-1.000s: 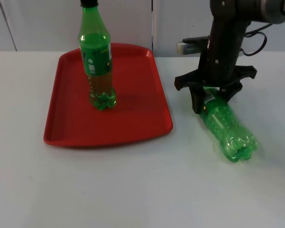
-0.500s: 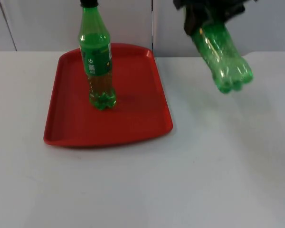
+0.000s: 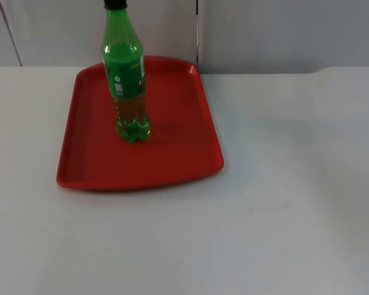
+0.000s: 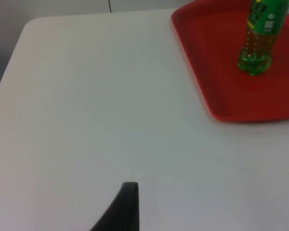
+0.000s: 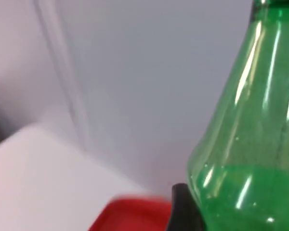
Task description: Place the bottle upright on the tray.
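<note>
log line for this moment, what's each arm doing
right tool: holds green bottle aloft | left tool: waits above table | red tray: labelled bottle upright

My right gripper (image 5: 195,211) is raised off the tabletop (image 4: 86,96), jaws clamped on a bottle (image 5: 245,144). My left gripper (image 4: 127,207) waits above the tabletop.

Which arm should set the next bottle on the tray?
Right. Its gripper holds a green bottle, with the red tray ahead. The left gripper waits over bare table; another bottle stands upright on the tray.
</note>
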Robot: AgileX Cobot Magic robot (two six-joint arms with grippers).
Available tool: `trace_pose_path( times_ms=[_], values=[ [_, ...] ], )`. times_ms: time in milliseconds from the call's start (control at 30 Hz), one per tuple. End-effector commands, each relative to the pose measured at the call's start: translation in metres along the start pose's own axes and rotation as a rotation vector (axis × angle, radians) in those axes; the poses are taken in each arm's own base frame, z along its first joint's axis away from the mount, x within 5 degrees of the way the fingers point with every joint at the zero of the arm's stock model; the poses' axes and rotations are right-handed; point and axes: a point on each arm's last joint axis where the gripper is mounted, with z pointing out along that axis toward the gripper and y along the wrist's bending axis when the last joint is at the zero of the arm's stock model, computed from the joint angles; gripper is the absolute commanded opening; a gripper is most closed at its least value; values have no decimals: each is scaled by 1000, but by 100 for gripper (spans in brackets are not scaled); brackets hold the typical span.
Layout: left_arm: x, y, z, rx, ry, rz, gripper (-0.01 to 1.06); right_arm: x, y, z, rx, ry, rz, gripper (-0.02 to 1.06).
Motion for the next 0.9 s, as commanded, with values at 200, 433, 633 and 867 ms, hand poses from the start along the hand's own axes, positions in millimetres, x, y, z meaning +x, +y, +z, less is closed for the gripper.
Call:
trace_pose_path(
  times_ms=[200, 433, 633, 867],
  values=[
    [1, -1, 1, 2, -2, -5, 105, -17, 34, 8, 121, -360, -121, 0],
    [1, -1, 1, 2, -2, -5, 105, 8, 50, 26, 274, -599, -135, 0],
    [1, -1, 1, 2, -2, -5, 105, 39, 48, 52, 271, -536, -170, 0],
    [1, -1, 1, 2, -2, -5, 105, 68, 43, 72, 272, -567, -52, 0]
  ],
)
